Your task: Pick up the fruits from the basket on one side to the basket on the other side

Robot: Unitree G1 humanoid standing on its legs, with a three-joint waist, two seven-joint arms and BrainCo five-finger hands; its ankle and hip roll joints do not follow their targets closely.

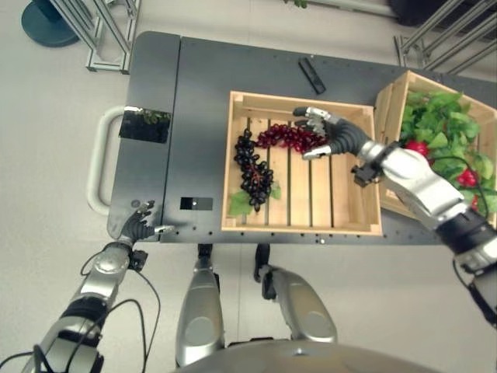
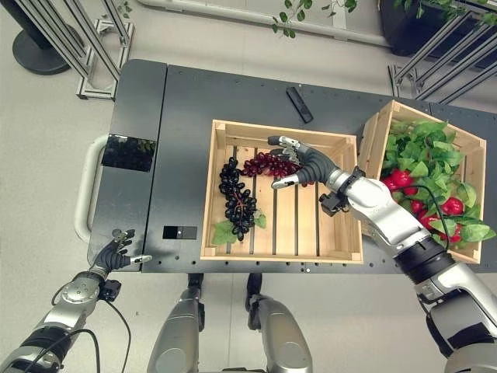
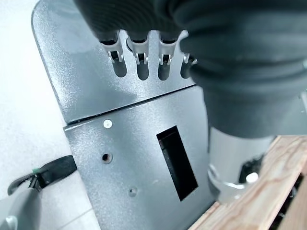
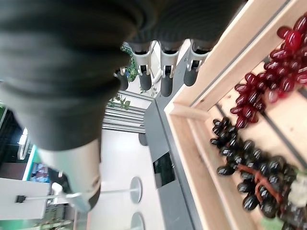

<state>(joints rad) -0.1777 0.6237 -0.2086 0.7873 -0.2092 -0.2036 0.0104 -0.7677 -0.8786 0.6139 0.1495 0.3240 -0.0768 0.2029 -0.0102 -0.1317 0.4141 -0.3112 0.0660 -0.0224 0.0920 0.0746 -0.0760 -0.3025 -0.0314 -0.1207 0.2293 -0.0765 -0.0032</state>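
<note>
Two crates: a slatted wooden crate (image 2: 334, 252) at the table's (image 2: 186, 101) middle, and a second crate (image 2: 371, 132) at the right edge holding green leaves (image 2: 423, 159) and red fruit (image 2: 400, 180).
Red grapes (image 2: 264, 164): on the slats near the far wall of the middle crate.
Dark grapes (image 2: 235, 198): left part of the same crate, running towards the near wall, with a leaf (image 2: 224, 231) at the near end.
Right hand (image 2: 307, 167): over the middle crate's far part, fingers loosely spread, thumb apart, tips well above the red grapes; nothing gripped.
Left hand (image 2: 115, 255): resting at the table's near left corner, fingers relaxed, empty.
Black bar (image 2: 299, 104): on the table beyond the middle crate.
</note>
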